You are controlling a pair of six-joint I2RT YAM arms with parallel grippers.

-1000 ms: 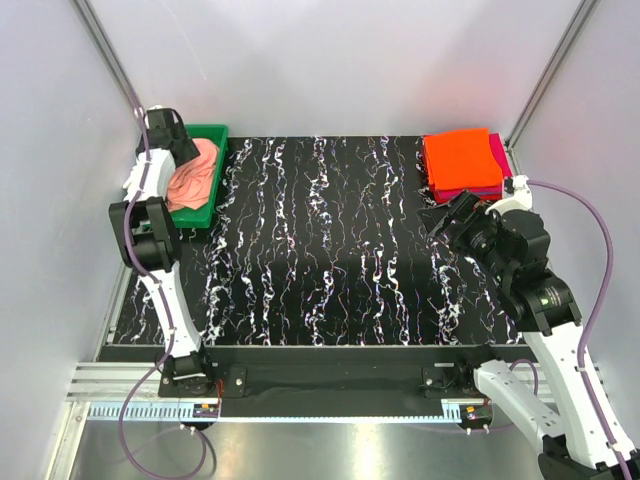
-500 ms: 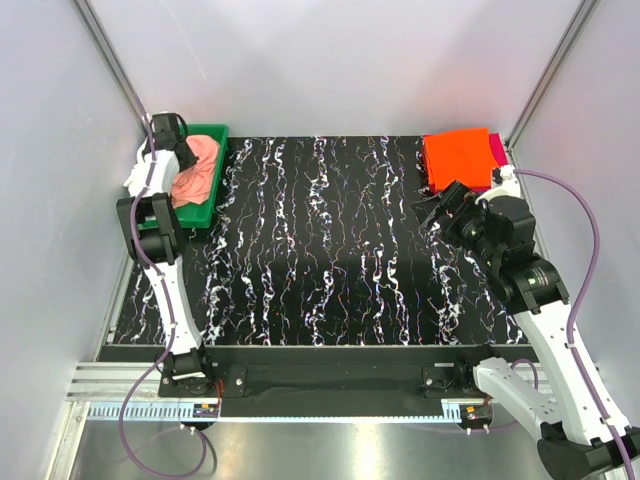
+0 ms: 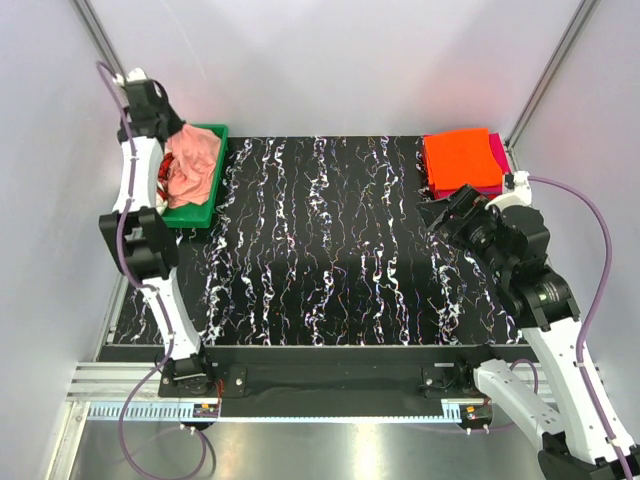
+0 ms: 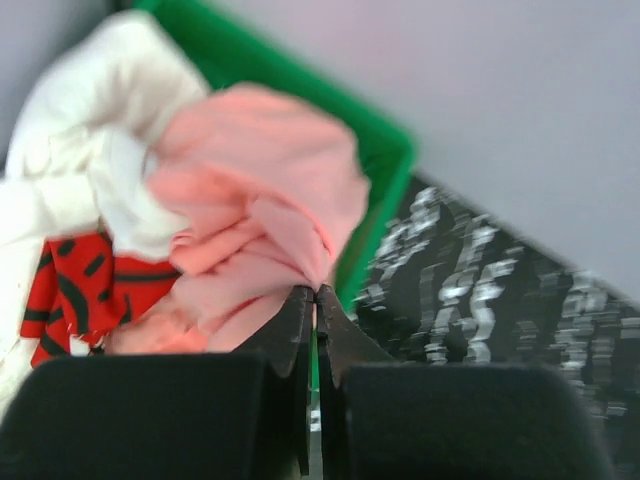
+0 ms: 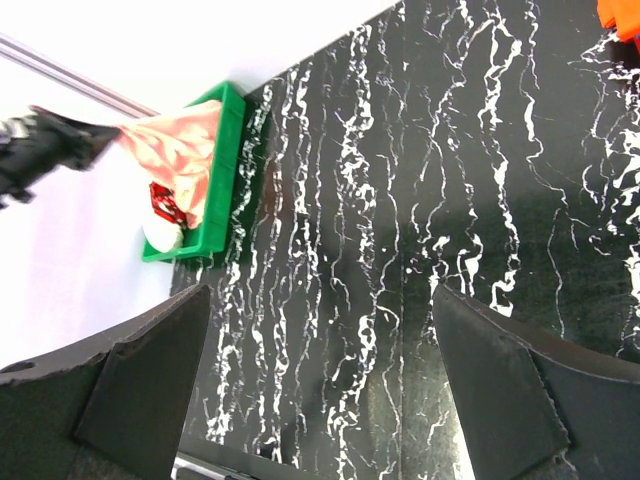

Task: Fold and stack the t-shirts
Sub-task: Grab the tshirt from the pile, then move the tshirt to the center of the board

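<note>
Over the past second the left gripper has lifted from the green plastic bin and clamped shut on a peak of the salmon-pink cloth t-shirt. The shirt stretches up from the bin (set in the table's far-left corner) toward the pale left wall. In the left wrist view the closed fingertips pinch a fold of pink cloth.

The right gripper hovers with its jaws spread wide and holds nothing. It sits just in front of the folded bright orange t-shirt, which lies on a magenta t-shirt in the far-right corner. A broad stretch of black, white-veined tabletop separates bin and stack, and pale walls close in on three sides.

The left wrist view is blurred. A white t-shirt and a red t-shirt with black marks bunch under the pink one. The stack's lower layers are mostly covered.
</note>
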